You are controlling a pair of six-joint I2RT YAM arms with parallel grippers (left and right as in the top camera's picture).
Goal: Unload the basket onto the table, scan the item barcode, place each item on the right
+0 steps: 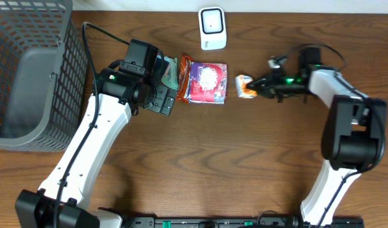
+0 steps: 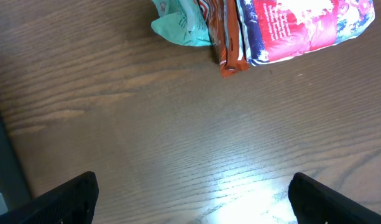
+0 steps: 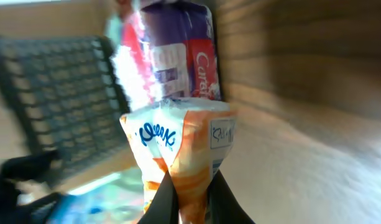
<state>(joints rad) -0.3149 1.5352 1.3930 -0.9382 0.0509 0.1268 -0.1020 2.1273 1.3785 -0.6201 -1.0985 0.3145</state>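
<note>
Overhead, a brown wood-grain table (image 1: 200, 164) is seen filling the frame. At its left edge a grey mesh basket (image 1: 29, 76) is set, with the white left arm (image 1: 92, 145) rising beside it from the near edge. The left gripper (image 1: 164, 99) is held over the wood just left of a row of snack packets. In the left wrist view its fingers (image 2: 72, 196) are spread wide with only bare, glare-lit wood between them.

Three packets are laid side by side, touching: a teal packet (image 1: 170, 73), a thin orange-brown packet (image 1: 184, 77) and a larger red-and-purple packet (image 1: 207, 82). Near the far edge, above this row, a white scanner (image 1: 212, 28) is placed, well apart from both grippers.

Just right of the red-and-purple packet, across a narrow gap, the small orange-and-white packet (image 1: 245, 86) is found, clenched at one end by the right gripper (image 1: 259, 85). In the right wrist view it is pinched between the two dark fingers (image 3: 162, 199), with blue lettering and a small label box facing the camera. It is held up off the wood.

The right arm (image 1: 345, 133) is folded along the right side. Open wood is left across the near half of the table between the two arms, and between the scanner and the held packet.
</note>
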